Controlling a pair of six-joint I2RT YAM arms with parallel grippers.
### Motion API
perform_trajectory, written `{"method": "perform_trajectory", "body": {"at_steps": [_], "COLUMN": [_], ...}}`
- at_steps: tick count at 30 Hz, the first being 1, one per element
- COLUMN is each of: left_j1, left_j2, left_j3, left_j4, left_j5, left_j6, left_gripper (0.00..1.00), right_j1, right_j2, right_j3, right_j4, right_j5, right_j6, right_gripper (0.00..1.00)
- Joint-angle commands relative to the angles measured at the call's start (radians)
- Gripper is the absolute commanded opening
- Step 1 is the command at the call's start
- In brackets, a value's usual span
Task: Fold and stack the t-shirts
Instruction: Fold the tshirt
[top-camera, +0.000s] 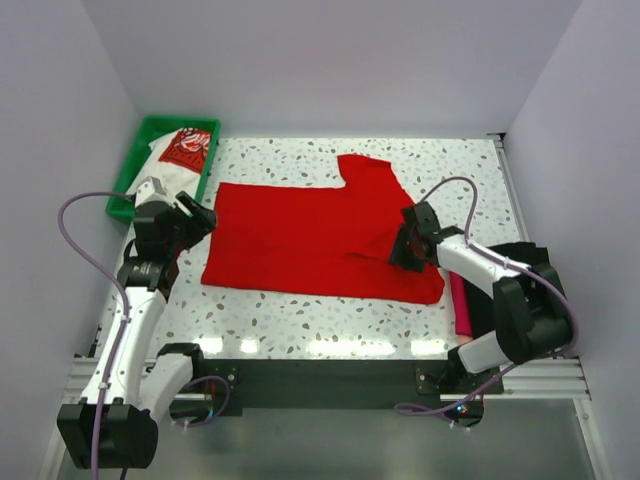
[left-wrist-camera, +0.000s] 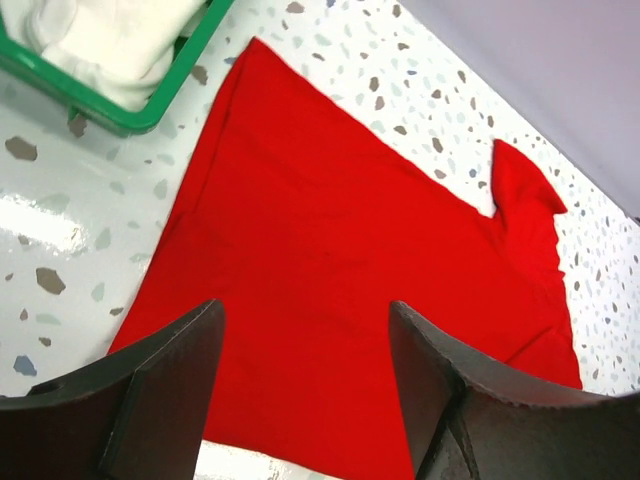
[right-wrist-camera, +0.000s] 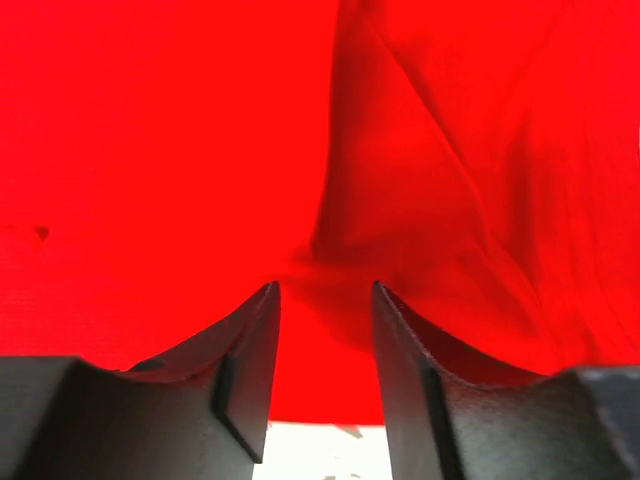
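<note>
The red t-shirt lies spread across the middle of the table, one sleeve pointing to the top of the frame; the right gripper is down on its right-hand part, jaws still partly open and closing over the cloth, not yet grasping the shirt; the left gripper hangs released, jaws wide apart, over the shirt's left edge, holding nothing; the white t-shirt sits in the green tray at upper left, and the folded magenta t-shirt and black t-shirt lie at the right edge; the risk I judge: the pinch may turn out shallow, so a pull could slip it free, or drag the whole shirt skewed and wrinkle the fold while the left side is unheld
</note>
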Motion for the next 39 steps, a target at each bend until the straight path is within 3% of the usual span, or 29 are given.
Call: {"method": "perform_trajectory", "body": {"at_steps": [1, 8, 11, 14, 17, 34, 39], "left_j1": [-0.003, -0.003, -0.002, -0.003, -0.003, -0.003, -0.002], "left_j2": [0.005, 0.028, 0.037, 0.045, 0.050, 0.114, 0.160], "left_j3": [0.071, 0.088, 0.077, 0.071, 0.062, 0.044, 0.050], "left_j4": [0.009, 0.023, 0.034, 0.044, 0.052, 0.083, 0.086], "left_j5": [0.059, 0.060, 0.063, 0.066, 0.068, 0.086, 0.082], "left_j6": [0.079, 0.097, 0.097, 0.097, 0.095, 0.114, 0.112], "left_gripper": [0.71, 0.71, 0.71, 0.71, 0.71, 0.71, 0.72], "right_j1": [0.004, 0.002, 0.004, 0.002, 0.004, 0.053, 0.058], "right_j2": [0.058, 0.124, 0.141, 0.155, 0.165, 0.438, 0.489], "right_j3": [0.072, 0.092, 0.109, 0.137, 0.167, 0.505, 0.562], "right_j4": [0.112, 0.155, 0.158, 0.155, 0.158, 0.141, 0.141], "right_j5": [0.035, 0.021, 0.017, 0.015, -0.002, -0.077, -0.091], "right_j6": [0.013, 0.025, 0.030, 0.030, 0.034, 0.039, 0.028], "right_gripper": [0.44, 0.36, 0.27, 0.11, 0.05, 0.03, 0.11]}}
